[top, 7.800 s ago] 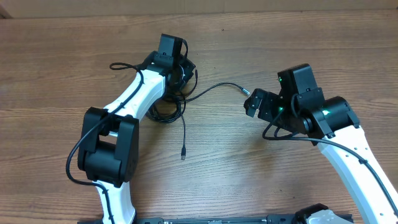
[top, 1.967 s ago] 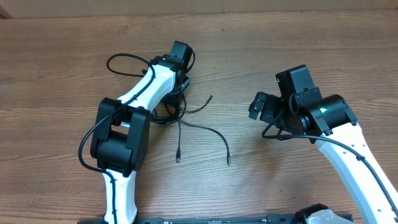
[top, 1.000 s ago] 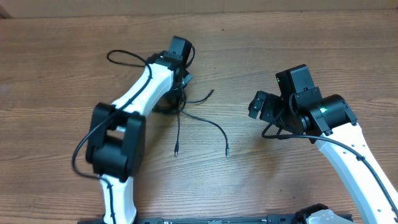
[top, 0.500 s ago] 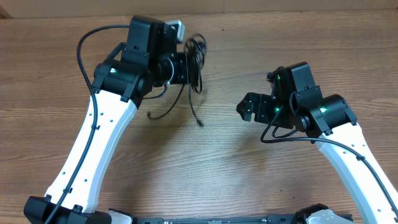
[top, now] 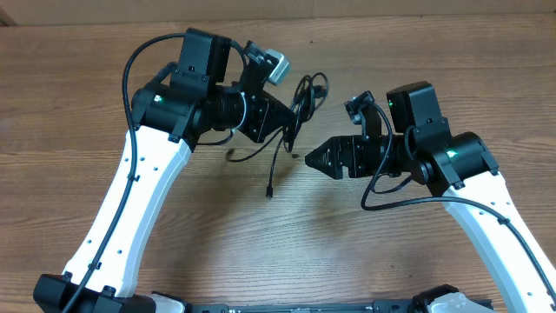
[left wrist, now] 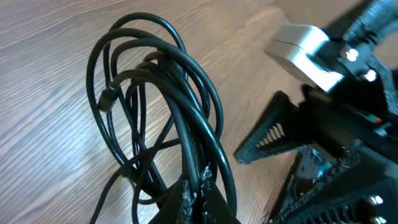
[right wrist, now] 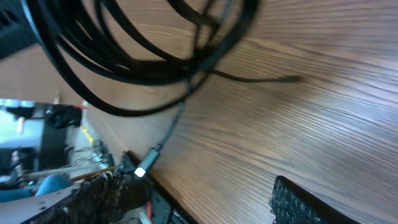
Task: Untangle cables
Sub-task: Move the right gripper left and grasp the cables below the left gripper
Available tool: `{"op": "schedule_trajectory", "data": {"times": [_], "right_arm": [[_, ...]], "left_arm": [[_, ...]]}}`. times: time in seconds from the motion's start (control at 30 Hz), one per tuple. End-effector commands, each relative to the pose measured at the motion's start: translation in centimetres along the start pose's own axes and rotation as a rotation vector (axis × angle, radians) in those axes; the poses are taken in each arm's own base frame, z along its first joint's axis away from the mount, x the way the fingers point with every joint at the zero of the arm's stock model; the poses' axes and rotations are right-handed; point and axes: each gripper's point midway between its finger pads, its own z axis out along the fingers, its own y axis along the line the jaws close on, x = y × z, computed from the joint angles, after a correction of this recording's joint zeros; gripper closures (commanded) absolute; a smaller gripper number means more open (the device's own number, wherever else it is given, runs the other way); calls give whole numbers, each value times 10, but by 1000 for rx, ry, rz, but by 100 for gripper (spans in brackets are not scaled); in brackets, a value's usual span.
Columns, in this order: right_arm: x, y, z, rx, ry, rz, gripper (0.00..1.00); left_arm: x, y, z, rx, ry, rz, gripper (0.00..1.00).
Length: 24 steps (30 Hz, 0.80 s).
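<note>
**Cables bundled, lifted in left tool**

- Cables (top: 306,94): all gathered in one tangled bunch of loops, raised above the desk (top: 434,52), over its middle, between the two arms. Not separated.
- Left tool (left wrist: 196,200): pressed together on the bunch, pinching several strands at the lower side of the loops. In the left wrist view the loops stand up and away from the fingertips, crossing one another; one small black connector sits on a strand at the left of the coil.
- Loose ends: one strand hangs down from the bunch and ends in a plug (top: 269,193) low over the desk; cannot tell whether it touches the wood. A second short end trails off to the left below the left arm.
- Right tool (top: 316,159): spread, holding nothing. It points left at the bunch, just beside and below it, not touching. In the right wrist view its fingers (right wrist: 301,202) sit wide apart at the bottom corners, with the loops filling the top of the view.
</note>
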Motion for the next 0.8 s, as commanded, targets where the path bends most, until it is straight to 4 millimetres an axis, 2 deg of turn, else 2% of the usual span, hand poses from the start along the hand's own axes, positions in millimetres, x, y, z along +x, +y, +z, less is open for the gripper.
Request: {"op": "schedule_trajectory", "data": {"times": [0.0,0.1,0.27,0.37,0.47,0.63,0.77], "right_arm": [[-7,14,-4,-62,-17,-41,21],[-15,10,-8,-58,-47,-13,21],[-42,-7,-24,-52,-148,148,21],[-51,-6,-27,-67,-182,209,28],[-51,1,-23,-76,-177,204,36],[-47,2,-10,1,-180,187,36],[-47,11,-4,-4,-185,175,36]], "left_arm": [[-5,-16,-7,72,-26,94,96],[1,-16,-7,74,-5,114,96],[11,-17,-8,76,32,117,96],[11,-18,-7,80,32,118,96],[11,-18,-7,81,32,118,96],[11,-19,-7,91,31,118,96],[11,-19,-7,87,32,118,96]]}}
